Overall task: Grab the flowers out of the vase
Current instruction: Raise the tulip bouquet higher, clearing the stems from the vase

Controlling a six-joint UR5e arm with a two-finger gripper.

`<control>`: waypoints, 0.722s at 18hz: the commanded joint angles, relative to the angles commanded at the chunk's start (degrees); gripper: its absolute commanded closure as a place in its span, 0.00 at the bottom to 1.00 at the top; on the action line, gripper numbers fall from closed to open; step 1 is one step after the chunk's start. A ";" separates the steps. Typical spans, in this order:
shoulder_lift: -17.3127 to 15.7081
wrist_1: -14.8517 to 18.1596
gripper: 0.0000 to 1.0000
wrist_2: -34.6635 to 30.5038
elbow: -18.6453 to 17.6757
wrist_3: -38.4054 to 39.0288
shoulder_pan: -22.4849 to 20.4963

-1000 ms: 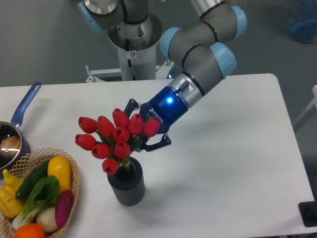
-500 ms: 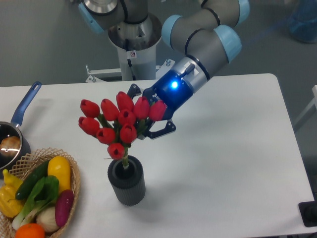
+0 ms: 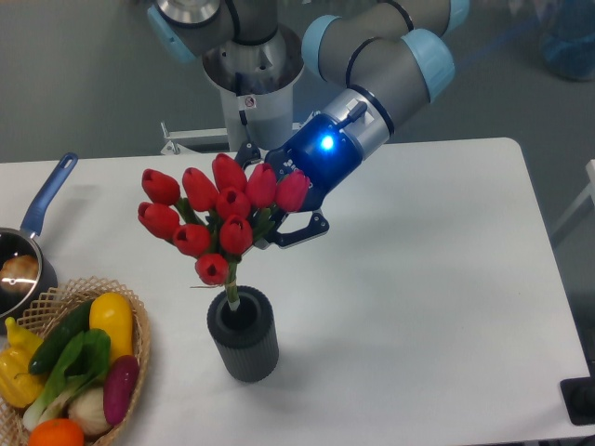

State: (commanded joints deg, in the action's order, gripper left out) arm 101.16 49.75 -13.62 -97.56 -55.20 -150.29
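Observation:
The flowers (image 3: pixel 218 216), a bunch of red tulip buds on green stems, hang raised above the vase (image 3: pixel 244 335). Only the stem's lower end still reaches into the vase's round mouth. The vase is dark grey, ribbed and upright on the white table. My gripper (image 3: pixel 271 221) comes in from the upper right with a blue light on its wrist. It is shut on the flowers just behind the buds. The buds hide most of its fingers.
A wicker basket (image 3: pixel 139 339) of coloured vegetables sits at the front left corner. A blue-handled saucepan (image 3: pixel 37 223) lies at the left edge. The arm's base column (image 3: pixel 251 93) stands behind the table. A dark object (image 3: pixel 581 400) sits at the lower right edge.
My gripper has risen with the flowers, lifting the bunch up and slightly left. More stem now shows above the vase mouth. The vase has shifted a little.

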 joint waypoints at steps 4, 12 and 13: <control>0.26 0.00 0.56 -0.09 2.02 0.53 -0.26; 0.26 0.00 0.56 0.00 3.96 2.72 -1.76; 0.26 0.00 0.56 0.00 3.96 2.81 -1.84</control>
State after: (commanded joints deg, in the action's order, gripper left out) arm 101.43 49.75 -13.62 -93.60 -52.38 -152.14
